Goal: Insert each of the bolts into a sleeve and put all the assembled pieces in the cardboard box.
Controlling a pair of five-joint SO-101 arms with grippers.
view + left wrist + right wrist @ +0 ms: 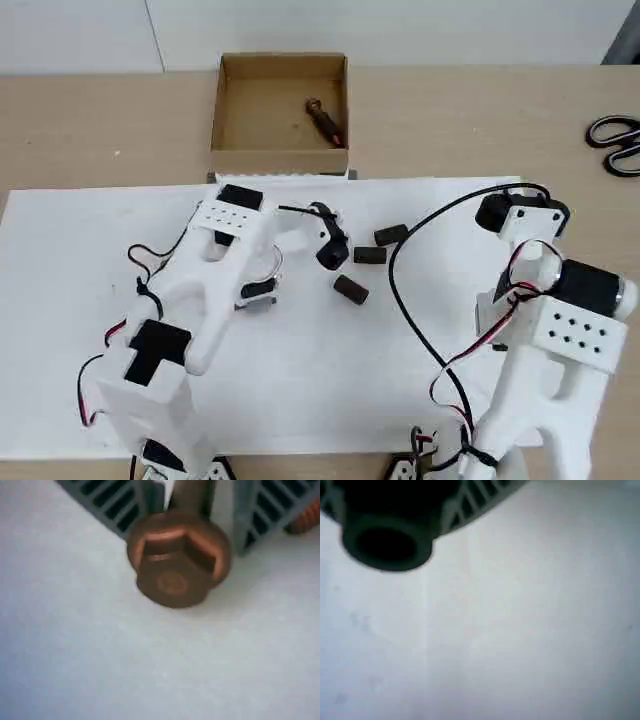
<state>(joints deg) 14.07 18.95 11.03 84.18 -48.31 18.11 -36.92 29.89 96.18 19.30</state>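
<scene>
1. The wooden table (100,110) runs the full width of the scene.
2. A white sheet (330,400) covers its near part, and both arms work over it.
3. The left arm (210,290) reaches from the near left toward the centre. The right arm (560,350) stands at the near right.
4. The cardboard box (215,110) sits open at the far centre, just beyond the sheet's far edge. One assembled piece (325,122) lies inside, toward its right wall.
5. Scissors (615,140) lie at the far right edge of the table.
6. The left gripper (182,500) is open around a copper bolt (175,560), whose hex head sticks out just above the sheet.
7. The right gripper (395,502) grips a black sleeve (387,542), its open end facing out above the sheet.
8. Three loose sleeves lie on the sheet near the centre: a far one (391,234), a middle one (369,255) just beside it, and a near one (350,289).
</scene>
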